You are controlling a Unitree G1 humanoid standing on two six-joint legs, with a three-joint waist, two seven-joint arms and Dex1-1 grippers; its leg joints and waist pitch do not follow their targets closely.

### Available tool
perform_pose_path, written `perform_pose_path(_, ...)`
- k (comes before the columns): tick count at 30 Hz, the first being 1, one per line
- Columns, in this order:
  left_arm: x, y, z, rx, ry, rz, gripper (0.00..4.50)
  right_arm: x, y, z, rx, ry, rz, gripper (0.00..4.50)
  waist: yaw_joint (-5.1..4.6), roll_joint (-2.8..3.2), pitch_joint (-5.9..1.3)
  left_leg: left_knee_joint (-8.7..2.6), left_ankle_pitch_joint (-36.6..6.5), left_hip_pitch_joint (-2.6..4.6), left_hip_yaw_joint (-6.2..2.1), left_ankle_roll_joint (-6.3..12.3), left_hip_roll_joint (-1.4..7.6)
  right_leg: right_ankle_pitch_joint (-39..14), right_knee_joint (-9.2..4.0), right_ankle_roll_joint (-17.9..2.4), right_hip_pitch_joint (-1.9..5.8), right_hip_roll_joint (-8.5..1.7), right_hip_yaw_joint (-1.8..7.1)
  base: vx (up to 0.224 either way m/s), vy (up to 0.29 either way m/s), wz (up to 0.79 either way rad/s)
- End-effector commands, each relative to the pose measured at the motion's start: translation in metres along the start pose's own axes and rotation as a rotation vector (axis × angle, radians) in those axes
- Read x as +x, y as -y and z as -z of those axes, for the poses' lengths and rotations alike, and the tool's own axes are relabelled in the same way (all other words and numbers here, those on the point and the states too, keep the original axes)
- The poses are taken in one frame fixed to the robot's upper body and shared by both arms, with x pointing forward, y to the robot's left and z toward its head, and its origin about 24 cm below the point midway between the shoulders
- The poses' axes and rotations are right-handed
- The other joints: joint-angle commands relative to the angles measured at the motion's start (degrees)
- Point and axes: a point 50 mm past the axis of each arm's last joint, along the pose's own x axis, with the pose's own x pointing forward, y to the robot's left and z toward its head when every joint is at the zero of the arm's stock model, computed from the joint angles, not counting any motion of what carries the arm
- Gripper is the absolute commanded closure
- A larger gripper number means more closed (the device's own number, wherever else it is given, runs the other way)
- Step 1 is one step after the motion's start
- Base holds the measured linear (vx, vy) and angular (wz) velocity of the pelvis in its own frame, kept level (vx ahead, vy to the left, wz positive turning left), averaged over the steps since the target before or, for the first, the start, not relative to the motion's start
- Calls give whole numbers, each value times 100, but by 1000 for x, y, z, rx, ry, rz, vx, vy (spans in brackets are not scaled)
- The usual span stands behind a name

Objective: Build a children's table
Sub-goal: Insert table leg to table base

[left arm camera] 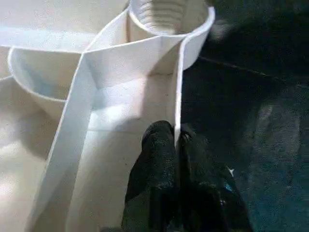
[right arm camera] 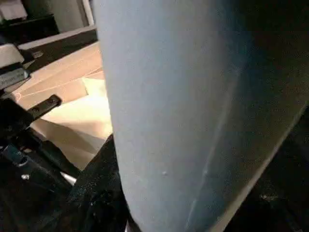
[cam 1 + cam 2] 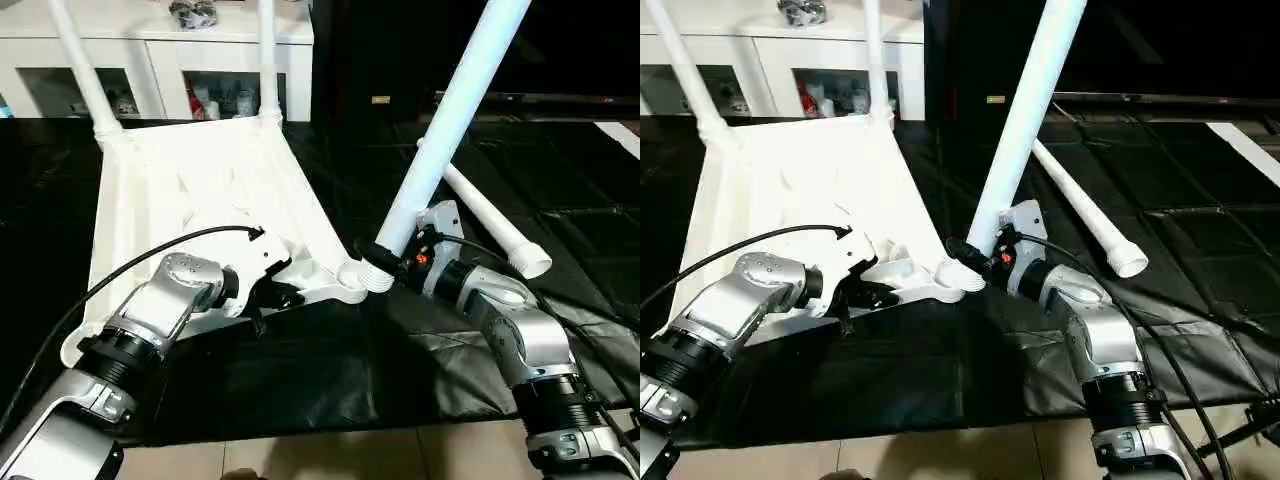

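The table top (image 3: 190,190) lies upside down on the black mat (image 3: 330,370), ribbed underside up, its far edge toward the white cabinet (image 3: 160,50); two legs already stand in the far corner sockets, the far-left leg (image 3: 80,65) and the far-right leg (image 3: 266,60); a spare leg (image 3: 495,225) lies loose on the mat to the right, well apart from the top

The left gripper (image 1: 176,145) has its two black fingers pressed together on the thin rim wall of the top, just beside the near-right corner socket (image 1: 169,19), whose threaded mouth stands empty in the left wrist view; the right gripper (image 3: 385,262) is clamped around the thick lower end of the third leg (image 3: 450,120), which leans up and away to the right, its foot just at the near-right corner lobe (image 3: 355,278)

The step in hand looks like seating this third leg in the near-right socket; to do it well, the left pincer should keep its pinch on the rim so the top cannot slide or tip under the push; the leg seems too far tilted to enter cleanly, so the right arm should bring it upright over the socket first, line its end with the mouth, then press and turn it in along the thread; forcing it at a slant would likely cross the thread or lever the corner off the mat; whether the leg end already touches the socket I cannot tell
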Motion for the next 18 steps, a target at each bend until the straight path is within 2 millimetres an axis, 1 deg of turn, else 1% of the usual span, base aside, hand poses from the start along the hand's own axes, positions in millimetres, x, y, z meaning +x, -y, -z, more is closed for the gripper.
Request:
perform_pose_path(1, -3, -3, -6, 22, 13, 14, 449, -1, -2, -5, -18, 5, -26, 259, 14, 108, -461, -411, -1071, 60, -163, 1, 358, -1312, -379, -892, 361, -535, 403, 0, 0, 0)
perform_pose_path(3, -4, -3, -5, 31, 15, 24, 449, 0, -3, -6, -18, 1, -34, 259, 16, 103, -456, -407, -1083, 62, -155, 29, 349, -1334, -390, -925, 368, -542, 403, 0, 0, 0)
perform_pose_path(6, -6, -1, -3, 57, 23, 54, 450, 2, -5, -10, -8, 4, -66, 259, 20, 112, -443, -417, -1148, 73, -161, 15, 357, -1555, -414, -875, 365, -546, 403, 0, 0, 0)
perform_pose_path(7, -6, -1, -3, 59, 26, 52, 450, 3, -6, -11, -8, 8, -74, 259, 17, 92, -440, -417, -1184, 82, -157, 9, 362, -1633, -417, -846, 356, -547, 401, 0, 0, 0)
perform_pose_path(8, -6, -2, -2, 58, 29, 51, 450, 3, -6, -12, -7, 10, -78, 259, 21, 84, -434, -417, -1220, 86, -155, 12, 363, -1730, -431, -823, 351, -557, 401, 0, 0, 0)
perform_pose_path(9, -6, -2, -1, 71, 34, 47, 450, 4, -6, -13, -6, 14, -88, 259, 27, 49, -431, -418, -1197, 85, -154, 15, 364, -1813, -433, -799, 348, -563, 404, 0, 0, 0)
perform_pose_path(10, -6, -2, -1, 78, 39, 45, 450, 5, -7, -14, -5, 17, -94, 259, 23, 36, -429, -419, -1193, 86, -148, 15, 365, -1863, -442, -779, 346, -563, 406, 0, 0, 0)
perform_pose_path(11, -6, -2, -1, 84, 49, 47, 450, 7, -7, -15, -3, 20, -98, 259, 30, 52, -426, -417, -1185, 83, -150, 19, 362, -1930, -448, -750, 340, -568, 407, 0, 0, 0)
perform_pose_path(12, -6, -1, -1, 90, 58, 50, 450, 8, -7, -15, -2, 21, -101, 259, 26, 33, -426, -417, -1182, 82, -145, 26, 362, -1968, -457, -727, 339, -568, 407, 0, 0, 0)
perform_pose_path(13, -6, -1, -1, 89, 66, 53, 450, 10, -7, -15, 1, 20, -103, 259, 30, 48, -428, -417, -1154, 85, -149, 11, 366, -2005, -447, -705, 332, -572, 407, 0, 0, 0)
perform_pose_path(16, -6, -1, -1, 84, 74, 59, 450, 12, -6, -13, 1, 10, -102, 259, 25, 53, -427, -417, -1137, 81, -148, 11, 362, -2011, -450, -697, 329, -569, 407, 0, 0, 0)
perform_pose_path(18, -6, 0, 0, 86, 73, 59, 450, 14, -6, -13, -7, 14, -102, 259, 27, 54, -433, -420, -1097, 80, -151, 7, 370, -1910, -436, -715, 330, -565, 410, 0, 0, 0)
